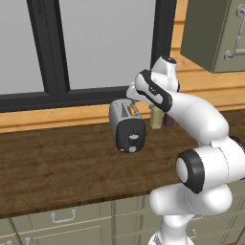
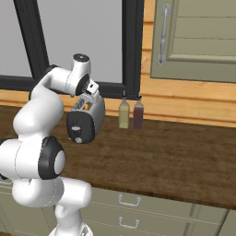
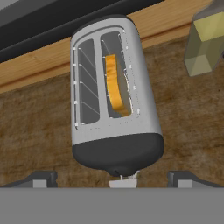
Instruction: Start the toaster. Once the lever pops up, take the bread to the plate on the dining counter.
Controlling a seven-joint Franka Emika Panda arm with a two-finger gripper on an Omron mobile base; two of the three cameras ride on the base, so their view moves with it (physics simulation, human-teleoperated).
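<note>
**kitchenbot_fan:** Closest thing to the hand camera is the pair of gripper (image 3: pixel 117 178) finger tips, poking up on either side of the toaster's black end panel. They sit wide apart with nothing between them but that panel's lower edge, so the jaws are spread, not clamped on anything. Not obviously touching it either.

**toastwatcher:** And the toaster (image 3: pixel 113 94) itself?

**kitchenbot_fan:** Right in front of the fingers, silver-grey body, two slots facing the hand camera. The bread (image 3: pixel 116 85) is down in the right-hand slot as that view shows it, yellow-brown crust edge sticking out a bit. The other slot has only wire guides.

**toastwatcher:** Can you see the lever?

**kitchenbot_fan:** In the left base view there's a small tab (image 1: pixel 133 137) on the black panel with the round knob (image 1: pixel 132 149) below it. I can't tell how far down it sits.

**toastwatcher:** Where is all this on the counter?

**kitchenbot_fan:** The toaster stands toward the back edge of the dark wood counter top (image 1: pixel 57 167), below the black-framed window (image 1: pixel 95 45). The arm curls over it from the front, hand hovering just above the toaster in both base views. Just beside it, along that back edge, stand two bottles: a pale yellowish bottle (image 2: pixel 123 114) and a dark red bottle (image 2: pixel 138 115), nearly touching each other. Grey-green drawers (image 2: pixel 129 203) with metal handles run under the front edge, and a wall cabinet (image 2: pixel 203 37) hangs up top.
</note>
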